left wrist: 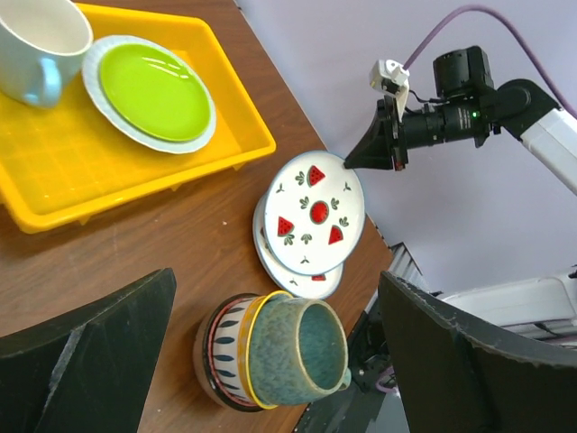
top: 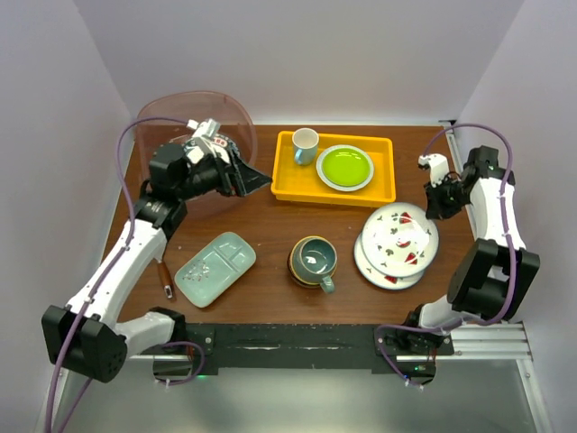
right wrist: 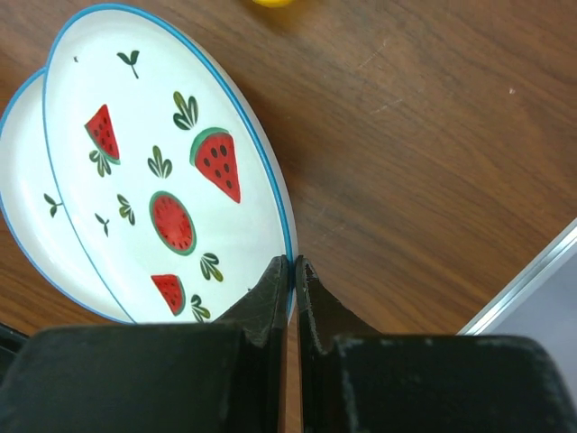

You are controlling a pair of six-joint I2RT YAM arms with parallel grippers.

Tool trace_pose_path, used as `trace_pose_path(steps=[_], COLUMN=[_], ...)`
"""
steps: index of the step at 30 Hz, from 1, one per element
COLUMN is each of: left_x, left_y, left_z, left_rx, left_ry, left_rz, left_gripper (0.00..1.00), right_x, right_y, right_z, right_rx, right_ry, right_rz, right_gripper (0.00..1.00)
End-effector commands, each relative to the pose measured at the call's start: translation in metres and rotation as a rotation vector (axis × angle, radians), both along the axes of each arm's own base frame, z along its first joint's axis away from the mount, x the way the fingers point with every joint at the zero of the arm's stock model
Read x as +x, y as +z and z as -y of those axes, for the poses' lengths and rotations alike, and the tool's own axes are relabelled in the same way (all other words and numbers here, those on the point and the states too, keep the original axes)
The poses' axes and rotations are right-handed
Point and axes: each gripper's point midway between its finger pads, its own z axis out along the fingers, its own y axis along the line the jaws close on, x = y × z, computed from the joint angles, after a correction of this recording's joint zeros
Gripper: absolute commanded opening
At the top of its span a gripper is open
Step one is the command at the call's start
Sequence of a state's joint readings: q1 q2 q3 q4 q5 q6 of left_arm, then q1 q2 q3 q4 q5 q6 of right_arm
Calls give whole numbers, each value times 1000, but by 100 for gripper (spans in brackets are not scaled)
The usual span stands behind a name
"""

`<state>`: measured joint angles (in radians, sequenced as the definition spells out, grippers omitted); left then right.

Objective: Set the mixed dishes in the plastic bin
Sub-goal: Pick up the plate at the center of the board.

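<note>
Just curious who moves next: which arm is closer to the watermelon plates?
Right. The right gripper, jaws shut, sits at the rim of the top watermelon plate; the left gripper, jaws open, is far off by the plastic bin.

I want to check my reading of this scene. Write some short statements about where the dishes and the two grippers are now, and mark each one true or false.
1. The teal mug sits inside the striped bowl. True.
2. The watermelon plates lie in the yellow tray. False: the right gripper holds the top one above the table, and the other lies on the table; the yellow tray holds the lime-green plate and the white cup.
3. The left gripper is open. True.
4. The right gripper is wide open. False: it is shut, its tips on the rim of the top watermelon plate.
5. The pale green divided tray is in the plastic bin. False: it lies on the table, outside the plastic bin.
</note>
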<state>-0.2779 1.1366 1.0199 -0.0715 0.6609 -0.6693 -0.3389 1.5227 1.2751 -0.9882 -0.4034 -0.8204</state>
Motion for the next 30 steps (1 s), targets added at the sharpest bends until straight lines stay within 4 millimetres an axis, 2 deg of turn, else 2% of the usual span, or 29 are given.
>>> trace_pose_path(steps=[1,6,14,19,21,23,30], left_x=[6,2,-5,-7,-6,-6,-4], left_y=[21,15,-9,-22,-18,-23,-36], left_z=[24,58,104,125,134,141,157], left_rx=[7,41,84,115,110,119,138], left_ry=[-38,-106,-199,-235,-243,-251,-263], left_rz=[88,99,82,83,116,114,120], left_gripper=[99,98,96,96,96,96,96], right_x=[6,5,6,5,4,5,6], right_y=[33,44,59,60,61,63,72], right_z=[-17,-27,-38,-42,-43,-45,-49], right_rx=[-7,-16,-17,-19,-19,-19,-17], right_ry=[82,120,167,186,190,198,213], right_rz=[132,189,265,283,289,300,347], right_gripper=[0,0,0,0,0,0,0])
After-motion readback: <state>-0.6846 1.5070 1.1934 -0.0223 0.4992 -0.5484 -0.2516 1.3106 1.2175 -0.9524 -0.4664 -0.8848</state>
